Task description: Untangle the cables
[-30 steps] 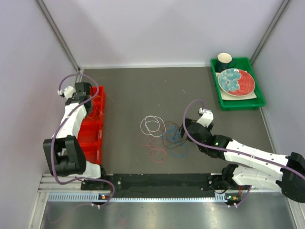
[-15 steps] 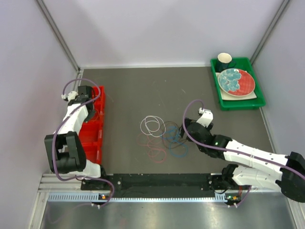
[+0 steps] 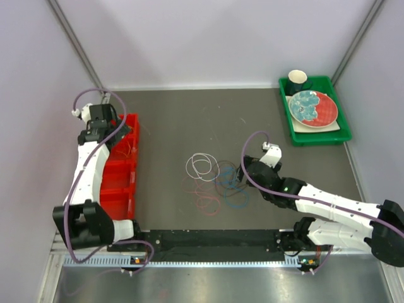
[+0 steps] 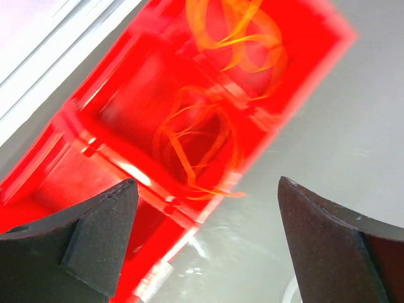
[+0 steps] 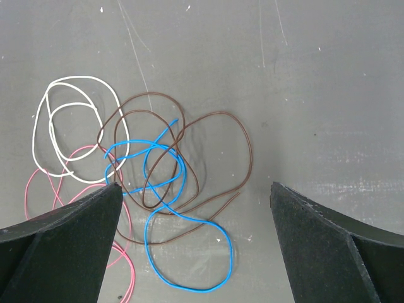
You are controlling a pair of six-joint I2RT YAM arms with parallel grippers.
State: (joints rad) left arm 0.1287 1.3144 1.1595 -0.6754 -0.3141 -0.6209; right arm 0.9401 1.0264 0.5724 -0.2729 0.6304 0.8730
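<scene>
Four cables lie tangled mid-table: a white loop, a dark brown one, a blue one and a pink one. From above they show as white, pink and blue. My right gripper hovers open over the blue and brown loops, nothing between its fingers, at the tangle's right edge. An orange cable lies coiled in the red bin. My left gripper hangs open and empty above that bin's edge.
The red bin runs along the left side by the wall. A green tray at the back right holds a red and teal plate and a dark cup. Walls close in on the left, back and right.
My left arm has stretched up and swung toward the back-left corner over the red bin. The right arm and the tangled cables have stayed put.
</scene>
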